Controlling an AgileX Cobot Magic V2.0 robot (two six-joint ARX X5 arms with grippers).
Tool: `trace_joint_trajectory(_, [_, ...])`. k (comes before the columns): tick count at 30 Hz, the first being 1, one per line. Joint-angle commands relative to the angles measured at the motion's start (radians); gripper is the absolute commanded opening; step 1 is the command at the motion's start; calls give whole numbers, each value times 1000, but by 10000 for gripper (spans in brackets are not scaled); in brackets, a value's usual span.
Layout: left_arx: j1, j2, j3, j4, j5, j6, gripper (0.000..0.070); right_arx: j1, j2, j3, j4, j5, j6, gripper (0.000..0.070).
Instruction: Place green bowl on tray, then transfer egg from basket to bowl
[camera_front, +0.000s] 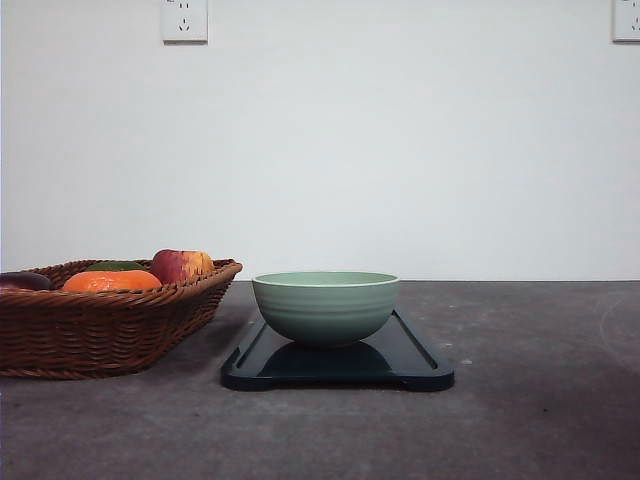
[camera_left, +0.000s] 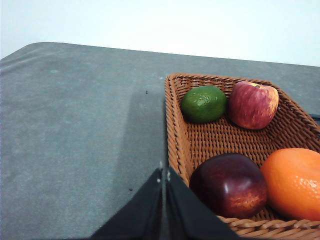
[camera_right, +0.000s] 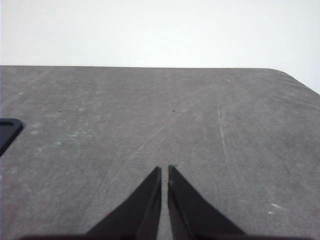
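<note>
Four pieces of fruit lie in the wide brown woven wicker basket (camera_front: 100, 320) at the left of the grey table (camera_front: 540, 400): a dark green rounded fruit (camera_left: 203, 103) and a red-yellow apple (camera_left: 253, 104) at its far end, a glossy dark maroon fruit (camera_left: 229, 184) and a large bright orange fruit (camera_left: 292, 182) at its near end, the last two lying side by side and seeming to touch. I cannot make out the small brownish egg among them from where I look. Just to the right of the basket, apart from it, lies the flat, glossy navy-black rectangular tray (camera_front: 420, 365) with its low rim, running from near to far. The round pale sage-green bowl (camera_front: 326, 305) with faint ridges stands upright on the tray, toward its far part, its reflection showing in the dark surface below; what it holds is hidden from here by its wall. The left gripper (camera_left: 164, 175) hangs above the near left edge of the basket, its two black fingers pressed together with nothing between them. The right gripper (camera_right: 165, 172) is over bare table to the right of the tray, a corner of which shows beside it; its fingers too are closed almost to touching, holding nothing.
</note>
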Motion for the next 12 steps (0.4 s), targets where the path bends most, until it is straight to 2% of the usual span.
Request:
trace_joint_trajectory(1, [1,-2,-19,-8,0,-3,0,0,-2,-5,11,3,11,15])
trace_joint_trajectory(12, [1,-2,-19,-8,0,-3,0,0,-2,-5,11,3,11,15])
